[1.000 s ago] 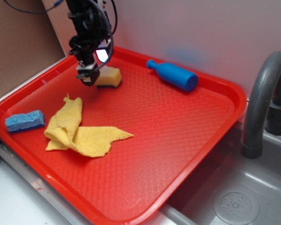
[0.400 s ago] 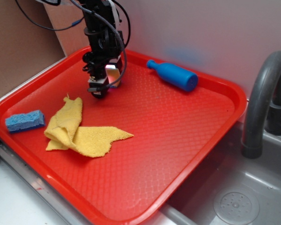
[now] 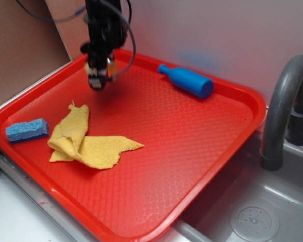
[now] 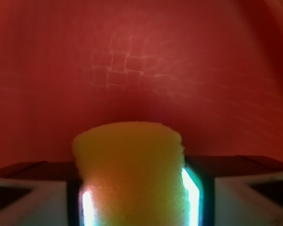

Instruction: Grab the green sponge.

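Observation:
The green sponge (image 4: 132, 174) fills the lower middle of the wrist view as a pale-yellow foam block squeezed between my two jaws. In the exterior view my gripper (image 3: 98, 75) hangs above the far left part of the red tray (image 3: 192, 151), shut on the green sponge (image 3: 111, 65), of which only a small yellow edge shows behind the fingers. The sponge is lifted off the tray surface. Its dark scouring layer is hidden.
A blue rectangular sponge (image 3: 26, 130) lies at the tray's left edge. A crumpled yellow cloth (image 3: 86, 141) lies in front of my gripper. A blue bottle (image 3: 188, 80) lies on its side at the far edge. A grey faucet (image 3: 283, 111) and sink (image 3: 252, 217) stand to the right.
My gripper moved over the sponge, closed on it, and has now risen off the tray with the sponge in its jaws.

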